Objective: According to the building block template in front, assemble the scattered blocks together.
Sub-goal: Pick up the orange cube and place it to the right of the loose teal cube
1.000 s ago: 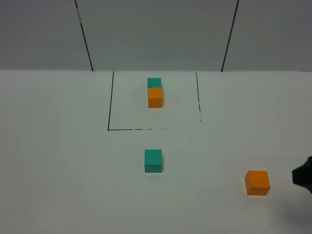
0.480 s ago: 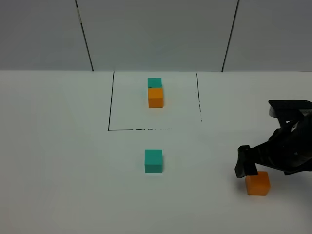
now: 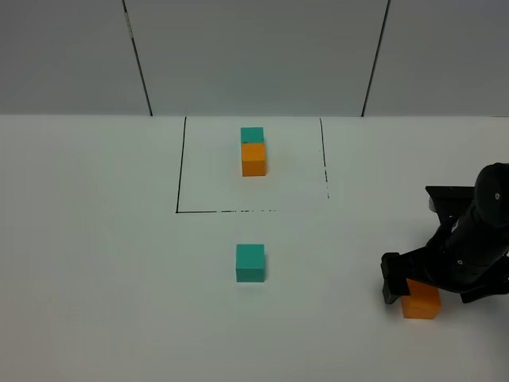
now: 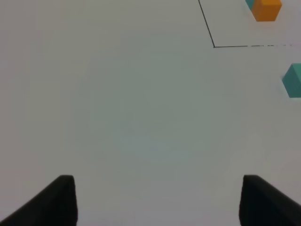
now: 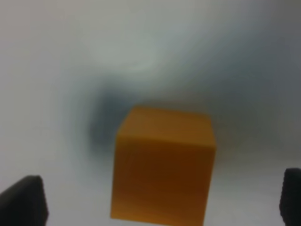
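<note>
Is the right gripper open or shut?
Open. The right gripper has fingertips wide apart, flanking the orange block without touching.

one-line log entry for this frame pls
phase: pre-grasp | right end effector: open, flanking orange cube | left end effector: half open, over bare table | teal cube: free, outside template outline

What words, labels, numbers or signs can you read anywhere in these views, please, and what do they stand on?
None can be read. The teal block, the orange block and the template pair have plain faces. The table carries only a drawn black outline, with no writing.
</note>
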`<state>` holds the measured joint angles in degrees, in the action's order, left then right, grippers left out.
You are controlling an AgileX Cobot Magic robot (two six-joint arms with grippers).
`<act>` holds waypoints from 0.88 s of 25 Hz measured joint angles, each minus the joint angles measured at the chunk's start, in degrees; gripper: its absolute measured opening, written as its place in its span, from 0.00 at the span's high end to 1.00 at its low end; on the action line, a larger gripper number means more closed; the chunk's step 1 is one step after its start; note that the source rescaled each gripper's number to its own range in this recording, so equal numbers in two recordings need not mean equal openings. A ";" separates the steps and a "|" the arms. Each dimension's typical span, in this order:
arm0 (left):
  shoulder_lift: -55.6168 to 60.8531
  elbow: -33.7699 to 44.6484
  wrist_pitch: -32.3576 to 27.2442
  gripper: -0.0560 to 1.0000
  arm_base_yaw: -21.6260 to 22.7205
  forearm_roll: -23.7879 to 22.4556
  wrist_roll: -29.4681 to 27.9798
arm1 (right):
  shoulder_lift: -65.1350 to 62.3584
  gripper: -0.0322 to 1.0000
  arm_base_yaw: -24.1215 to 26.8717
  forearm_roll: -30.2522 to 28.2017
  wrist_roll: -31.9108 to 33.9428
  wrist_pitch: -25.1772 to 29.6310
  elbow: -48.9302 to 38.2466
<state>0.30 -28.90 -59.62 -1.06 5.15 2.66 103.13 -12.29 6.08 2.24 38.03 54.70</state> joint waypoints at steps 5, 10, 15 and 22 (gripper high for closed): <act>0.00 0.00 0.00 0.47 0.00 0.00 0.00 | 2.82 0.00 0.00 -0.77 0.48 -1.36 0.00; 0.00 0.00 0.00 0.47 0.00 0.00 0.00 | 5.15 0.00 0.00 -0.79 0.94 -3.72 0.02; 0.00 0.00 0.00 0.47 0.00 0.00 0.00 | 6.19 0.00 0.00 -1.14 1.89 -3.99 0.22; 0.00 0.00 0.00 0.47 0.00 0.00 0.00 | 7.01 0.03 -0.07 -1.74 2.75 -3.32 0.83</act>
<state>0.30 -28.90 -59.62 -1.06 5.15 2.66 110.14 -12.37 4.34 4.99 34.71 55.53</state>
